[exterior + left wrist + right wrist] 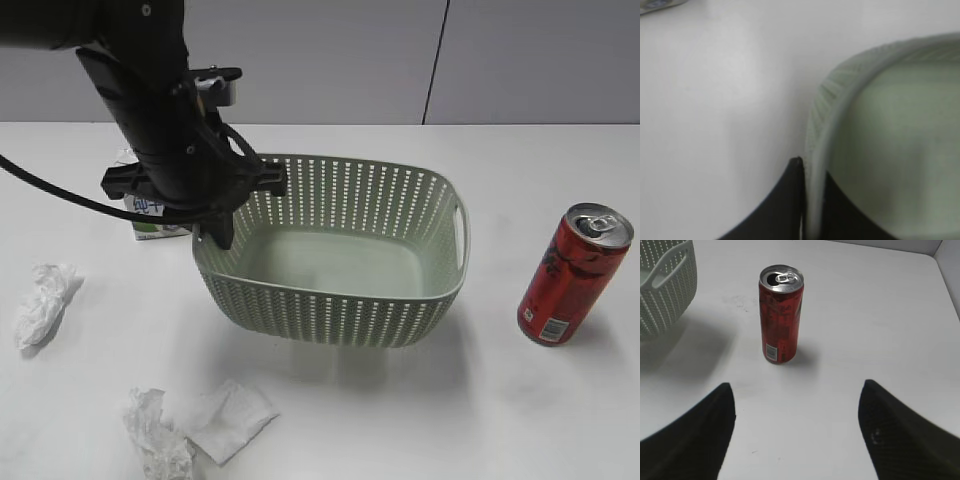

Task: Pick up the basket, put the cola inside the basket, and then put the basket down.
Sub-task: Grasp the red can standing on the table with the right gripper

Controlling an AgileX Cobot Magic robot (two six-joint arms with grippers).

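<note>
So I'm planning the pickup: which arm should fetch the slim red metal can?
The right. The right gripper is open, facing the red can, while the left gripper clamps the sage-green perforated basket's rim.

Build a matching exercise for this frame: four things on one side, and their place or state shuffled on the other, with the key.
Things:
1. basket
2. cola
3. left gripper
4. right gripper

Places or states:
A. open, jaws spread wide, facing the can from a short way off
B. standing upright on the table, right of the basket, untouched
C. closed over the basket's left rim, one jaw inside the wall and one outside
D. empty inside, gripped at one rim, a shadow beneath it

Pairs: 1-D, 2-B, 3-C, 4-A
</note>
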